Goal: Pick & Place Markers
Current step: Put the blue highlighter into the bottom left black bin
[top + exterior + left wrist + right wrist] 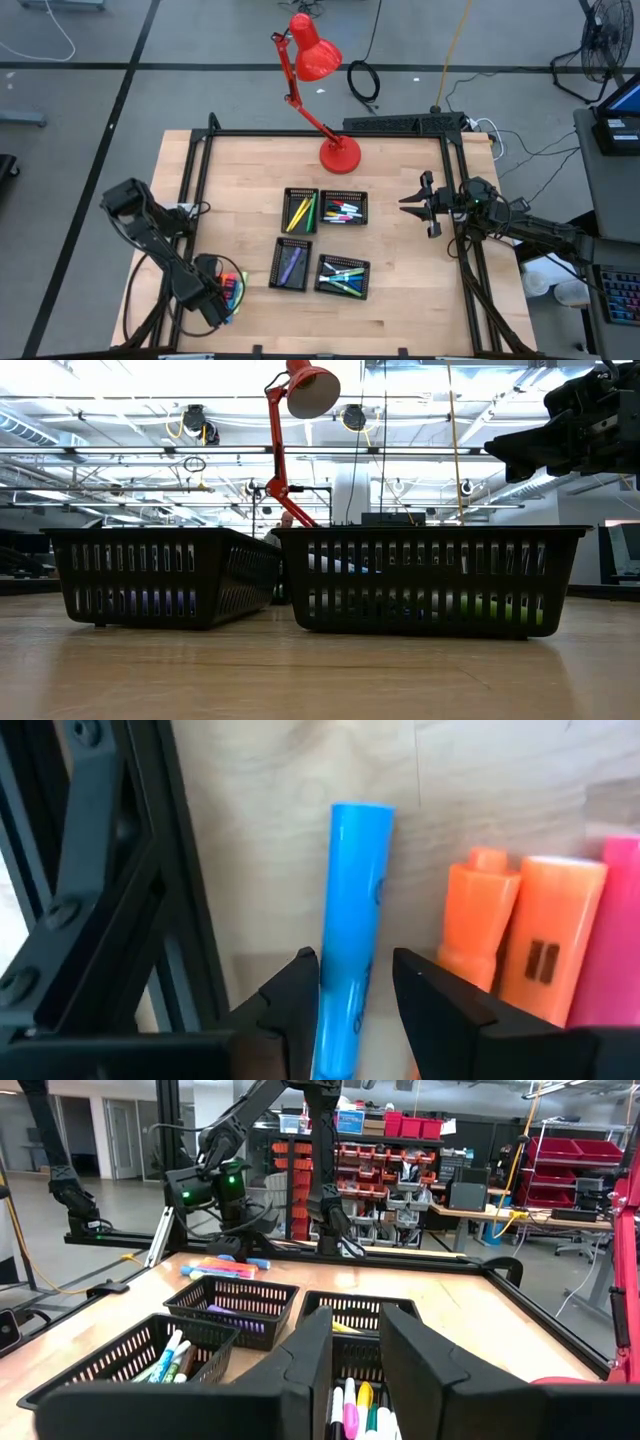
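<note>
At the worktop's near-left corner, with your left gripper (355, 990) jaws straddling the blue marker (356, 910) but not clenched, close squarely, clear of the orange marker (475, 920).

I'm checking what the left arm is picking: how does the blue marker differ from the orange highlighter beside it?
The blue marker is slim and sits between the left hand fingers; the orange highlighter is stubbier and lies free. The blue one is nearer the black frame rail. Both lie on the wooden table, roughly parallel.
</note>
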You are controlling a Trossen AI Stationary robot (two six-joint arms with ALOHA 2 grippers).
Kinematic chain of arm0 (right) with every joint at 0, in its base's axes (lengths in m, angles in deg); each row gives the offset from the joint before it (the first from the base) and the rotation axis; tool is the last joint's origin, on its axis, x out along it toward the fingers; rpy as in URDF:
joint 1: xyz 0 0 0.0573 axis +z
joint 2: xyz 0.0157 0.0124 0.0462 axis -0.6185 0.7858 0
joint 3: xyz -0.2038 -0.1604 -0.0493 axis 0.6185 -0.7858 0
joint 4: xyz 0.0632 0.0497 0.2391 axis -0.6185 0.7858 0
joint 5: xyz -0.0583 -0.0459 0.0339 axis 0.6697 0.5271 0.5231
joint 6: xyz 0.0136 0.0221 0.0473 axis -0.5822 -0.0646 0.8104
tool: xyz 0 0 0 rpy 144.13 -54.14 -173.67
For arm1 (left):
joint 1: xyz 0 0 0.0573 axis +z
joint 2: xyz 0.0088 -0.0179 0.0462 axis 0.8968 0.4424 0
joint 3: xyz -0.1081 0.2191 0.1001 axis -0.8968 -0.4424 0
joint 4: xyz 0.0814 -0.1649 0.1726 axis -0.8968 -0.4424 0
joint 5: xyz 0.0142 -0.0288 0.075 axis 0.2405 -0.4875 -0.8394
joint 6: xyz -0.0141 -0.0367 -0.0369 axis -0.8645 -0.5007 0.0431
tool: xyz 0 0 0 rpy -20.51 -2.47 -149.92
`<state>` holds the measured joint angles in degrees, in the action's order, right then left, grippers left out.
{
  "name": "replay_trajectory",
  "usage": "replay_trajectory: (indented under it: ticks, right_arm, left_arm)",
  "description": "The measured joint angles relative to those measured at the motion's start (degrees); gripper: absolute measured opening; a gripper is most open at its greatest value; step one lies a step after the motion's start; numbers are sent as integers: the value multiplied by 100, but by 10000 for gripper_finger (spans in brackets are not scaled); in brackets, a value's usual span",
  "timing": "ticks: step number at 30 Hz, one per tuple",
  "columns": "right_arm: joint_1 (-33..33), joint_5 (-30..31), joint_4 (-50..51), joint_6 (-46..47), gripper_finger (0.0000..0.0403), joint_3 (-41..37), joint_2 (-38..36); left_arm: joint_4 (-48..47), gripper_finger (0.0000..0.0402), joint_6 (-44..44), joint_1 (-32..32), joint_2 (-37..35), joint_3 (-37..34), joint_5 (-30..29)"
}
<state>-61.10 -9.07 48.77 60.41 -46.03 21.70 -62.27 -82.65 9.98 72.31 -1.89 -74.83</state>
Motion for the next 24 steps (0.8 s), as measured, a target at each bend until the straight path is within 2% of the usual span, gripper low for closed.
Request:
replay_trajectory:
  ticks: [6,10,13,18,24]
  right_arm:
    - [1,0,0,0,77,0,-2]
    - [2,0,0,0,77,0,-2]
    - [2,0,0,0,77,0,-2]
    - [1,0,0,0,77,0,-1]
    - [1,1,0,0,77,0,-2]
  left_arm:
    - [259,133,324,-2,147,2,-380]
    - [250,130,358,-2,201,15,-416]
    - [257,114,357,-2,205,15,-410]
    - [271,59,342,0,205,15,-447]
    - [192,56,305,-2,210,13,-507]
